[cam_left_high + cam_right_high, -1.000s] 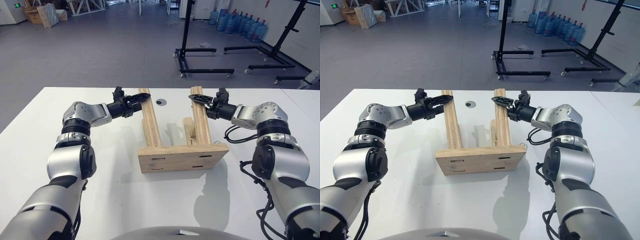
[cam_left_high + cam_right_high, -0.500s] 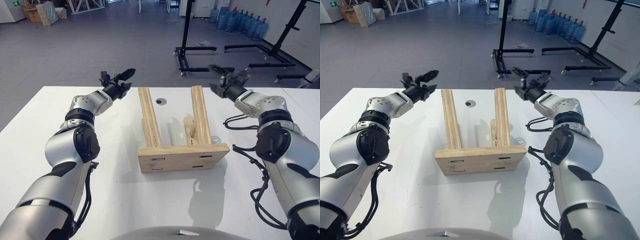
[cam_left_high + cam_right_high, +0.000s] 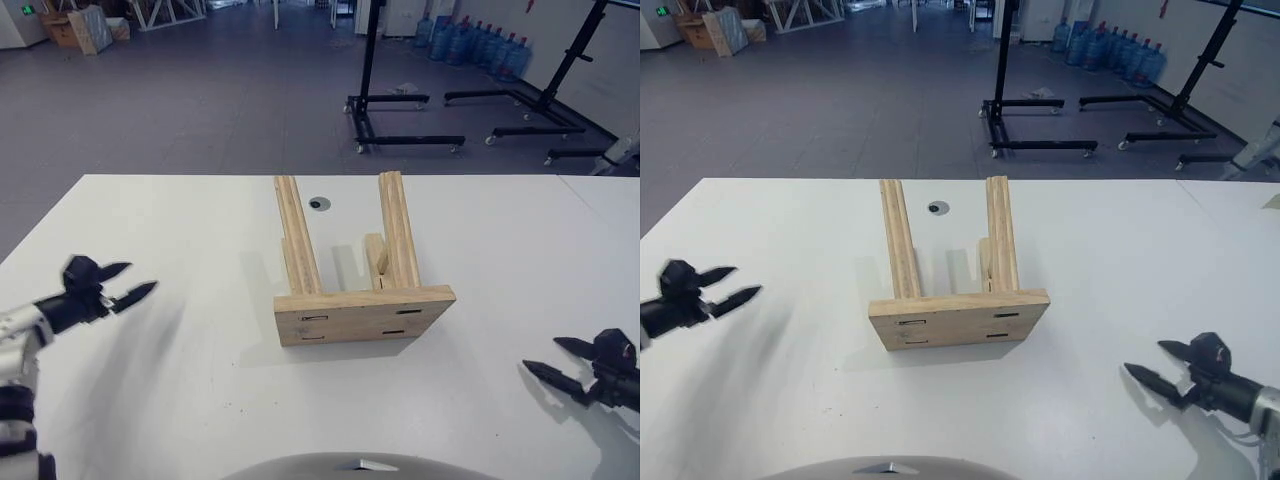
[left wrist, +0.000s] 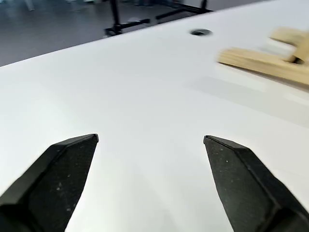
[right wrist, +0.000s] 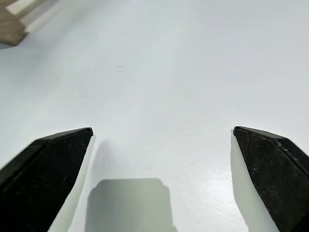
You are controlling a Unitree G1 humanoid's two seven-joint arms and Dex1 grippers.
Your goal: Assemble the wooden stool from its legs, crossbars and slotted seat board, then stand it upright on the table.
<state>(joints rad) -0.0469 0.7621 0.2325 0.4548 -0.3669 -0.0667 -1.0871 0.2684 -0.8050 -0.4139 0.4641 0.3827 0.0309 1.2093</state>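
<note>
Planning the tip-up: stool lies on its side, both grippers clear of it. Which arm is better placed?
Left, marginally. Left gripper, jaws open, sits level with the seat board and points toward it. Right gripper, also open, sits nearer the table's front edge. Close call.

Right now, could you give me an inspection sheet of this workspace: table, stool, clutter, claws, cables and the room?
Surface: white table, with one small round hole near its far edge.
Job's things: stool put together but lying on its side, seat on edge, legs pointing away; not upright.
Clutter: nothing seen.
Claws: left claw and right claw both open, holding nothing, well apart from the stool.
Cables: nothing seen.
Surroundings: grey floor, black wheeled stands, water bottles at the back.
</note>
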